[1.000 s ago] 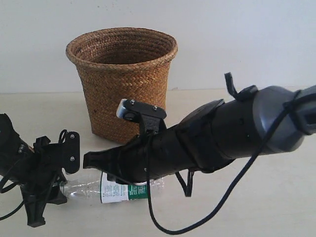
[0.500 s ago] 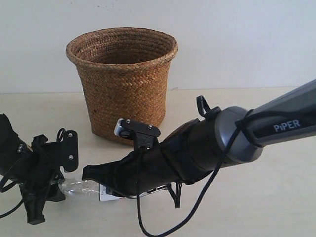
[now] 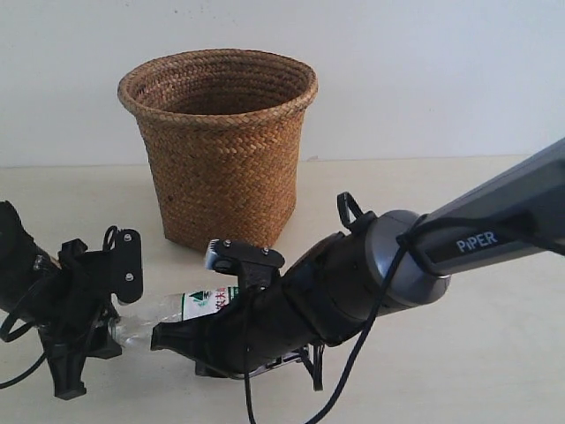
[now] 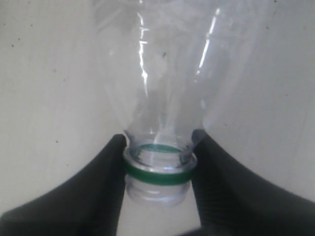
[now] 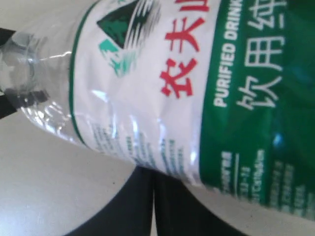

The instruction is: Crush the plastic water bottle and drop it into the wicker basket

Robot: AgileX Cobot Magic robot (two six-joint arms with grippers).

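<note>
We judge the plastic water bottle (image 3: 205,299), lying toward the near left corner of the counter (image 3: 494,371), light, thin-walled and slippery; the left tool (image 4: 158,169) clamps its stiff neck, the surest hold, and we cannot tell the right tool's (image 3: 163,338) closure.

Basket mouth: the basket (image 3: 221,168) stands open at the top, with free air over its rim for a straight drop from above.
In front of the basket: the bottle (image 3: 163,307) lies crosswise and low, near the base, and blocks a low pass.
Front-left of the basket: the left gripper (image 3: 108,334) is clamped on the bottle's neck, and its arm fills that corner.
Front-right of the basket: the right arm (image 3: 353,283) and its cable slant across, with the right gripper (image 3: 172,340) at the bottle's label.
Beside the basket: bare table (image 3: 494,353) on the 2 sides, with more room to the right.
</note>
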